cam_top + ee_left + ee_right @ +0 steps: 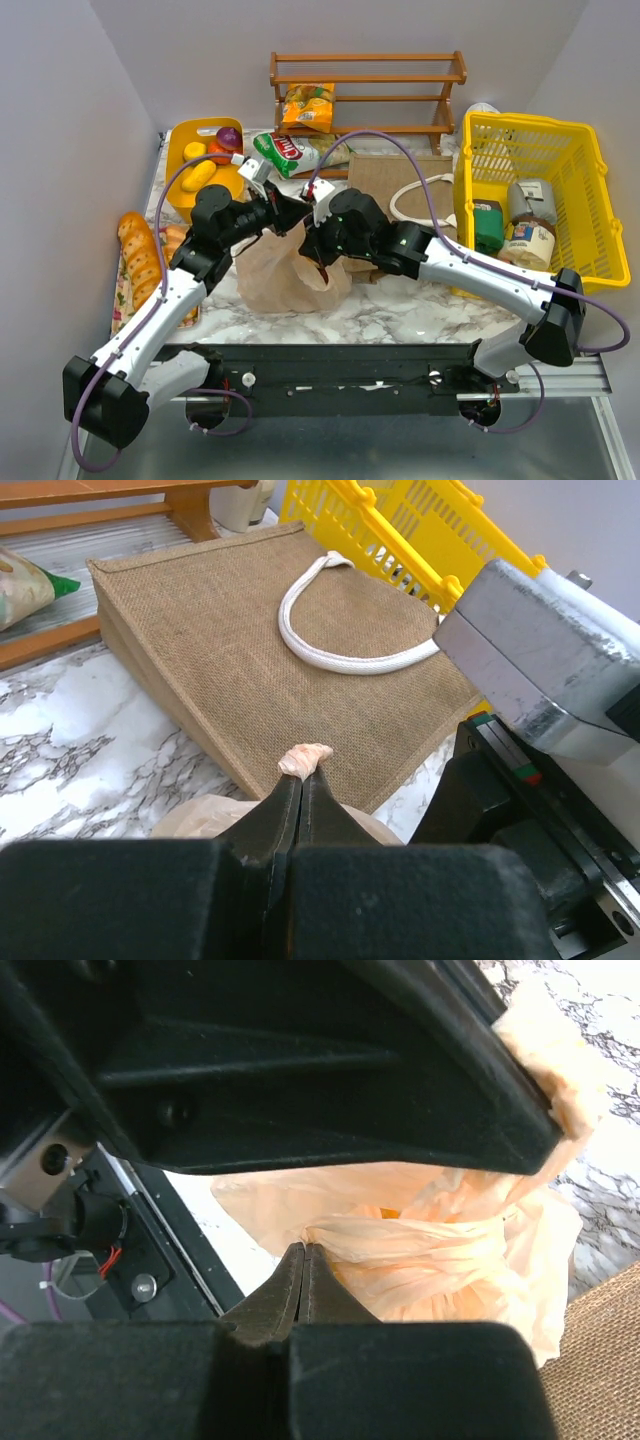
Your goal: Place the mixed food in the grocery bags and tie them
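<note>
- Marbled white-and-grey table (400,310) fills a pale-walled booth, and both arms reach from its near edge to the middle.
- Thin peach plastic bag (285,275) stands bunched at the centre of the table, its top gathered up between the two arms.
- Left gripper (303,780) has its fingers pressed together, pinching a twisted tip of the bag's plastic that pokes out past them.
- Right gripper (305,1260) is squeezed tight too, nipping a gathered band of the same bag, close to the left one just above it.
- Jute tote (375,180) lies flat at about 2 o'clock from the bag, its white handle (350,666) resting on top.
- Yellow basket (590,190) stands at 3 o'clock with jars (530,225) inside.
- Wooden rack (365,75) is at 12 o'clock, with a yellow snack packet (308,108) on it. A green packet (285,152) lies just in front.
- Yellow tray (175,150) of fruit sits at 11 o'clock, and a loaf (140,255) lies at 9 o'clock.
</note>
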